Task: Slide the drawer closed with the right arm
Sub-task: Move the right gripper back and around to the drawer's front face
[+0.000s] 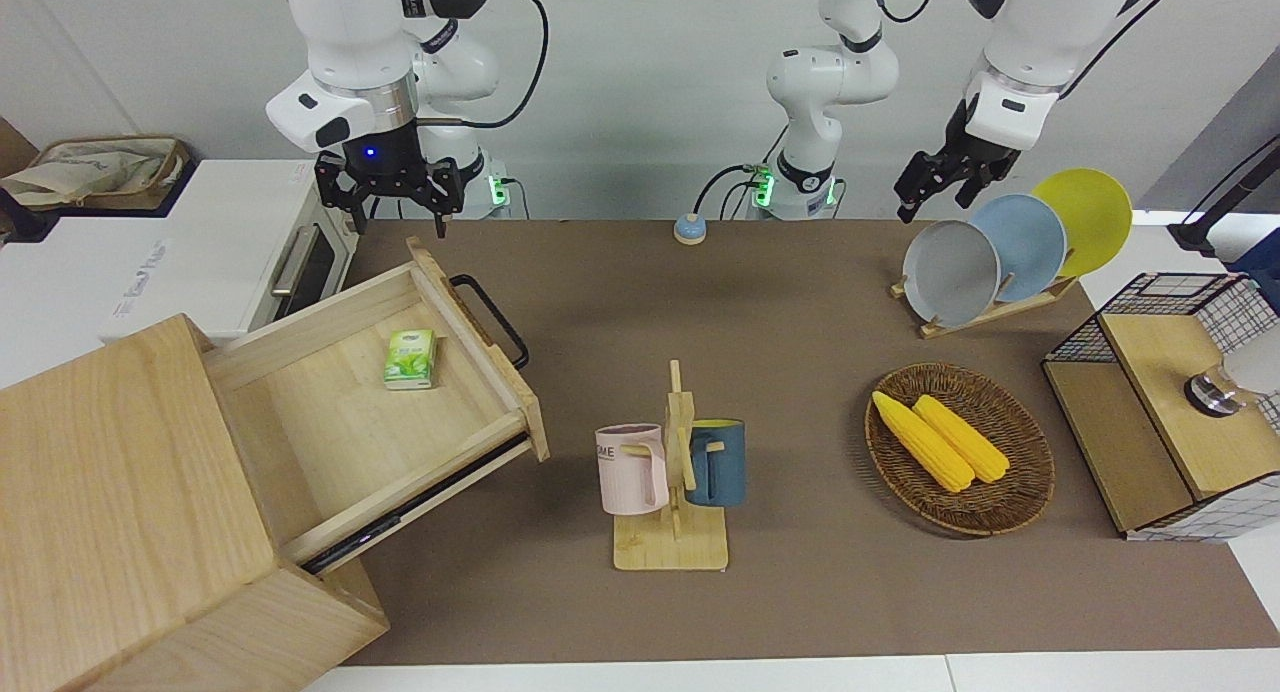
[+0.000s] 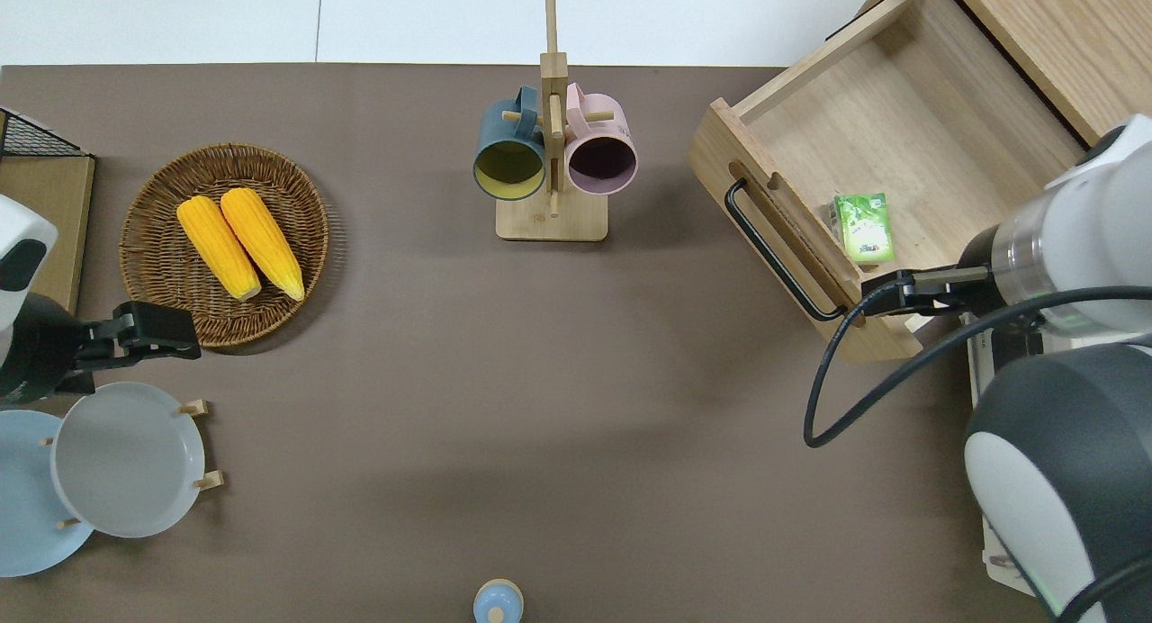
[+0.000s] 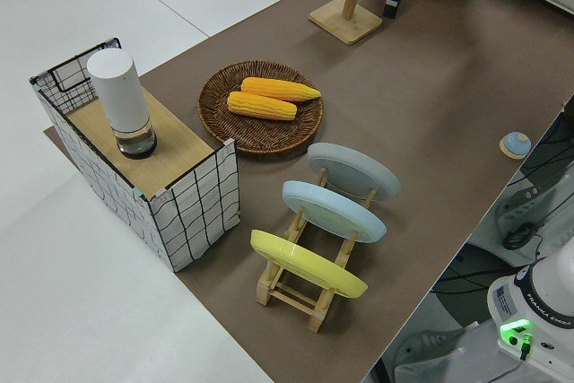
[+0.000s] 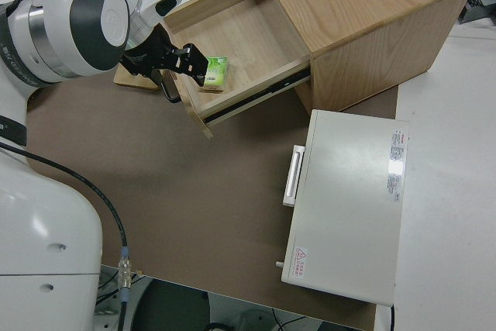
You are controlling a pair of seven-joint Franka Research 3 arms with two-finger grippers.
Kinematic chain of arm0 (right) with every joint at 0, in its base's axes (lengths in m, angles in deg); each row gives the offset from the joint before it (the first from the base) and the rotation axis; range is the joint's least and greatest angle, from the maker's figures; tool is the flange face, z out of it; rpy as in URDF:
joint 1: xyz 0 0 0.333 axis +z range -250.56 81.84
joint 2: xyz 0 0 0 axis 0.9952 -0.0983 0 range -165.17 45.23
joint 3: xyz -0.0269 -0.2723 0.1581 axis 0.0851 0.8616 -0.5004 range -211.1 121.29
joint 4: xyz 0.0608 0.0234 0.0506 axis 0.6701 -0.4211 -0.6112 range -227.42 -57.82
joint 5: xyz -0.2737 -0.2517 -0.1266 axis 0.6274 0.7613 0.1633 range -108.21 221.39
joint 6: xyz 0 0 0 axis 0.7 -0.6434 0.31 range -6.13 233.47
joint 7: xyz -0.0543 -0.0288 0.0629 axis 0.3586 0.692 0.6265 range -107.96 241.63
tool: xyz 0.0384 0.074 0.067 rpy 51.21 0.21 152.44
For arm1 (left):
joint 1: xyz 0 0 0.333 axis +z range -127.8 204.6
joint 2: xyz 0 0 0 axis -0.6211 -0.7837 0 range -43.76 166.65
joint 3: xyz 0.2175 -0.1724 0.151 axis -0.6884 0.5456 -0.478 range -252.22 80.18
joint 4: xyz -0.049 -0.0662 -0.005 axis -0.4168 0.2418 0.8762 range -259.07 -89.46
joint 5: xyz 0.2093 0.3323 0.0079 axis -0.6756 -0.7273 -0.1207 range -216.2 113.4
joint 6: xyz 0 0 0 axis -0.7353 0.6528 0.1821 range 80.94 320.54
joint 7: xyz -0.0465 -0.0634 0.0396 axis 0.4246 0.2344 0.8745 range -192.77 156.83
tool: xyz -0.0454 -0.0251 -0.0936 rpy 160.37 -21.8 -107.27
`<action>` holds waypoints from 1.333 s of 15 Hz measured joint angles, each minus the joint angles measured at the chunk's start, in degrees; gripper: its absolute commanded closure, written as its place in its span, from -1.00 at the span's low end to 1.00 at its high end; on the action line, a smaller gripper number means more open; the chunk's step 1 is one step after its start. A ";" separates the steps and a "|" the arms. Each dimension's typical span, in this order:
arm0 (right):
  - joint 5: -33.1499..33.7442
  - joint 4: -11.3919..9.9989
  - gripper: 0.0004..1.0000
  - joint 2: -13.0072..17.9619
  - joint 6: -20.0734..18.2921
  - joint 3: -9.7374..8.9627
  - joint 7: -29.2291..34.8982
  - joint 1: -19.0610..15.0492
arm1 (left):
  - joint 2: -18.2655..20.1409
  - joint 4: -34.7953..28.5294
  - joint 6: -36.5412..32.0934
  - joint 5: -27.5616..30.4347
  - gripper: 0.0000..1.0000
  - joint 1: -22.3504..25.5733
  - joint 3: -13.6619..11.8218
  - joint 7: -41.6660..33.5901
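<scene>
The drawer (image 1: 330,412) stands pulled far out of the pale wooden cabinet (image 1: 120,512). Its black bar handle (image 1: 490,317) faces the middle of the table. A small green box (image 1: 410,359) lies inside it. In the overhead view the drawer (image 2: 900,128) and its handle (image 2: 778,249) show at the right arm's end of the table. My right gripper (image 1: 397,217) is open and empty, up in the air. In the overhead view the right gripper (image 2: 877,297) is over the drawer's front panel, at the handle end nearer to the robots. It also shows in the right side view (image 4: 182,67). My left gripper (image 1: 930,187) is parked and open.
A white oven (image 1: 200,257) stands beside the drawer, nearer to the robots. A mug rack (image 1: 672,472) with a pink and a blue mug stands mid-table. A basket of corn (image 1: 960,447), a plate rack (image 1: 1010,247), a wire-grid box (image 1: 1170,402) and a blue button (image 1: 689,229) are also there.
</scene>
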 measured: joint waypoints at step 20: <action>-5.61 0.61 1.00 0.06 -8.67 -0.95 22.72 1.28 | 0.00 0.00 0.00 0.00 -0.99 0.00 0.00 0.00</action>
